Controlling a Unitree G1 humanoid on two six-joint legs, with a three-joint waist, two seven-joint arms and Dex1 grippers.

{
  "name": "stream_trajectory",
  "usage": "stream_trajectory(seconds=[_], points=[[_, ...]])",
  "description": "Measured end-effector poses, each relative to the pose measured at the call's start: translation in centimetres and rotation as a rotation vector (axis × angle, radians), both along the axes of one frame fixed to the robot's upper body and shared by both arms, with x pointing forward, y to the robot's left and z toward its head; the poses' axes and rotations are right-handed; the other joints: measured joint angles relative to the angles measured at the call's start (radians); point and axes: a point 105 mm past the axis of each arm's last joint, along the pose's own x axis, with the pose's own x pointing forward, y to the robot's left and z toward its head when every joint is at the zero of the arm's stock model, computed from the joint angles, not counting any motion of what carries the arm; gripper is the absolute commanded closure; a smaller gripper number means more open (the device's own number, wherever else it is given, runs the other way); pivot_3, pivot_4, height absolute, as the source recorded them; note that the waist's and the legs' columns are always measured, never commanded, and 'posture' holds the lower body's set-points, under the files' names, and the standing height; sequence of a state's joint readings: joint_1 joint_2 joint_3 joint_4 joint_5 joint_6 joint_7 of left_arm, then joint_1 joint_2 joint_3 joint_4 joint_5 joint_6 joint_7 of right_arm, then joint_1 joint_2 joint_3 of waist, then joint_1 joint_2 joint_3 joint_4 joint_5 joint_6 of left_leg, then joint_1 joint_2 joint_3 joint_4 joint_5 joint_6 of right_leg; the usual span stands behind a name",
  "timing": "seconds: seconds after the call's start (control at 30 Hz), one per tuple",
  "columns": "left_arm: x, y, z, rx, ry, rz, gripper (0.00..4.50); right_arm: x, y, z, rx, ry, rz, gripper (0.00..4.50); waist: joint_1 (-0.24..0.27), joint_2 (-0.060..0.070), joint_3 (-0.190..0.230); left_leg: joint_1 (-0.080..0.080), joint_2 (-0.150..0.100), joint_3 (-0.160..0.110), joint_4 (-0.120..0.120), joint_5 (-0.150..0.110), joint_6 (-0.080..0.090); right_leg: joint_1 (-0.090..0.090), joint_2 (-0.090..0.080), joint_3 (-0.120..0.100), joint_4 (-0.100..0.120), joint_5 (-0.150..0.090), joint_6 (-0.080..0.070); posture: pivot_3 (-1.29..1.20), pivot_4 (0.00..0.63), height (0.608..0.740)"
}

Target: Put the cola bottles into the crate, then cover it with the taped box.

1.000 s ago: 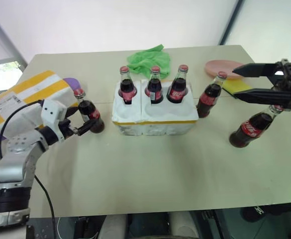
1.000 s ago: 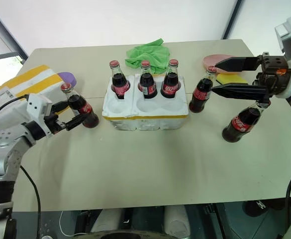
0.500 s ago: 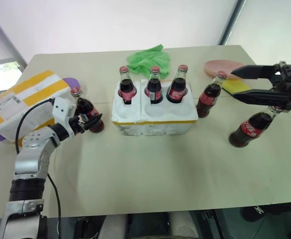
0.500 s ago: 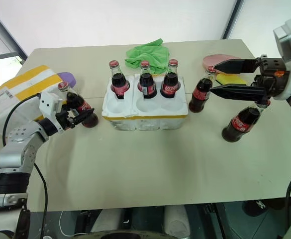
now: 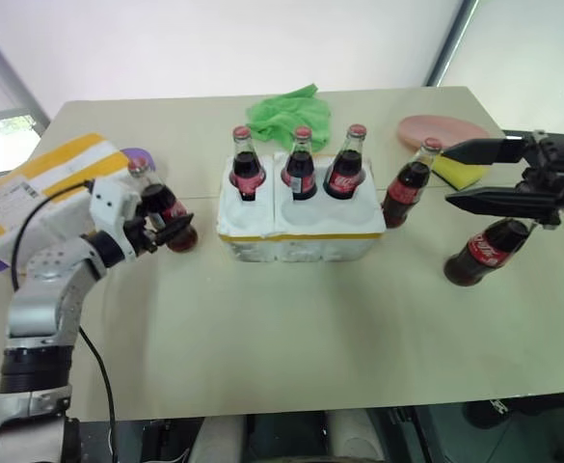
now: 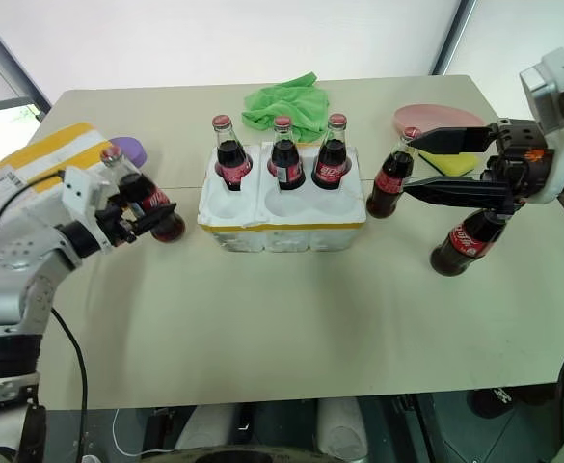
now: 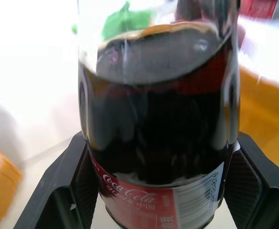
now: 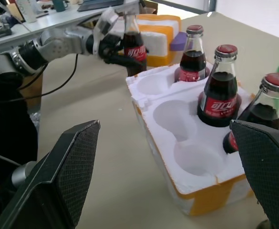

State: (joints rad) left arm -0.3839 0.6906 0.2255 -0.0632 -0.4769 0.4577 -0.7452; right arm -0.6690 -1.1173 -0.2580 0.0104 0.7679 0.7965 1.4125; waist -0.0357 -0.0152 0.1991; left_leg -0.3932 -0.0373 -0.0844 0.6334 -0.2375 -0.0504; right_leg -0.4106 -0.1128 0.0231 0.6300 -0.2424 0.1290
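My left gripper [image 5: 173,230] is shut on the lower body of a cola bottle [image 5: 162,205], held just off the table left of the crate [image 5: 296,230]; that bottle [image 7: 158,119] sits between the black fingers [image 7: 58,191]. The white foam crate holds three cola bottles [image 5: 301,172] in its back row, and its front holes [image 8: 175,114] are empty. Another bottle [image 5: 407,198] stands just right of the crate, and one more [image 5: 482,254] stands under my right gripper [image 5: 448,175]. The right gripper is open and holds nothing. The taped box [image 5: 40,188] lies at the far left.
A green cloth [image 5: 286,116] lies behind the crate. A pink plate [image 5: 441,130] and a yellow sponge [image 5: 458,170] sit at the back right. A purple object [image 5: 133,155] peeks out behind the taped box. Bare tabletop [image 5: 310,328] stretches in front of the crate.
My left gripper closed on the bottle beside the taped box and raised it slightly off the table. The right gripper stayed open in about the same place.
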Motion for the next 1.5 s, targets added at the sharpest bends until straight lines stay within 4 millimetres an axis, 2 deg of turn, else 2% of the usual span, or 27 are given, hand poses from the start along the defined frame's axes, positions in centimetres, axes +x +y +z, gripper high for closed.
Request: stream_trajectory(seconds=[0.2,0.3,0.37,0.43,0.6,0.73,0.87,1.0,1.33,1.43,1.5], points=[[-0.2,-1.3,7.1,-0.037,-0.114,-0.087,1.69,0.0,-0.1,-0.1,-0.004,-0.014,-0.003,0.00,0.005,-0.001,0.000,0.000,0.000,0.000,0.000,0.000,0.000,0.000,0.000,0.000,0.000,0.000,0.000,0.00,0.150,0.740],[-0.1,-3.3,10.0,-0.121,-0.158,-0.159,1.69,0.1,-0.1,-0.4,-0.001,-0.008,-0.011,0.00,0.016,-0.001,0.001,0.000,0.000,0.000,0.000,0.000,0.000,0.000,0.000,0.000,-0.001,0.001,0.001,0.00,0.150,0.740],[-0.1,-4.9,10.8,-0.161,-0.164,-0.215,1.69,0.1,0.0,-0.5,0.000,-0.010,-0.012,0.00,0.019,-0.001,0.001,0.000,0.000,0.000,0.000,0.000,0.000,0.000,0.000,0.000,0.000,0.001,0.001,0.00,0.150,0.740],[0.2,-6.5,10.3,-0.169,-0.139,-0.263,1.69,0.1,0.1,-0.6,-0.001,-0.015,-0.015,0.00,0.019,-0.001,0.001,0.000,0.000,0.000,0.000,0.000,0.000,0.000,0.000,0.000,0.000,0.001,0.001,0.00,0.150,0.740],[1.4,-9.1,6.8,-0.128,-0.015,-0.331,1.69,0.0,0.2,-0.7,0.008,-0.024,-0.023,0.00,0.016,-0.001,0.001,0.000,0.000,0.000,0.000,0.000,0.000,0.000,0.000,0.000,0.000,0.001,0.001,0.00,0.150,0.740],[1.9,-10.0,5.3,-0.077,0.006,-0.358,1.69,-0.1,0.4,-0.8,0.019,-0.023,-0.029,0.00,0.018,-0.001,0.001,0.000,0.000,0.000,0.000,0.000,0.000,0.000,0.000,0.000,0.000,0.001,0.001,0.00,0.150,0.740],[2.1,-11.0,4.6,-0.073,-0.002,-0.387,1.69,-0.3,0.4,-0.5,0.031,-0.032,-0.043,0.00,0.023,-0.001,0.001,0.000,0.000,0.000,0.000,0.000,0.000,0.000,0.000,0.000,0.000,0.001,0.001,0.00,0.150,0.740],[1.9,-11.3,4.4,-0.028,-0.037,-0.404,1.69,-0.5,0.4,-0.8,0.038,-0.027,-0.046,0.00,0.025,-0.001,0.001,0.001,-0.001,0.000,0.001,0.000,0.000,0.002,0.000,0.000,-0.001,0.001,0.001,0.00,0.150,0.740],[1.2,-10.6,4.5,0.023,-0.011,-0.427,1.69,-0.2,0.4,-0.8,0.046,-0.038,-0.063,0.00,0.021,-0.001,0.001,0.000,-0.001,0.000,0.002,0.000,0.000,0.002,0.000,0.000,-0.001,0.001,0.001,0.00,0.150,0.740],[0.6,-10.8,2.7,0.030,0.049,-0.451,1.69,-0.2,0.5,-0.8,0.047,-0.039,-0.066,0.00,0.020,-0.001,0.001,0.000,0.000,0.000,0.001,0.000,0.001,0.001,0.000,0.000,0.000,0.001,0.001,0.00,0.150,0.740],[0.5,-10.7,2.2,0.028,0.064,-0.442,1.69,-0.2,0.4,-0.8,0.047,-0.039,-0.066,0.00,0.022,-0.001,0.001,0.000,0.000,0.000,0.001,0.000,0.001,0.001,0.000,0.000,0.000,0.001,0.001,0.00,0.150,0.740]])
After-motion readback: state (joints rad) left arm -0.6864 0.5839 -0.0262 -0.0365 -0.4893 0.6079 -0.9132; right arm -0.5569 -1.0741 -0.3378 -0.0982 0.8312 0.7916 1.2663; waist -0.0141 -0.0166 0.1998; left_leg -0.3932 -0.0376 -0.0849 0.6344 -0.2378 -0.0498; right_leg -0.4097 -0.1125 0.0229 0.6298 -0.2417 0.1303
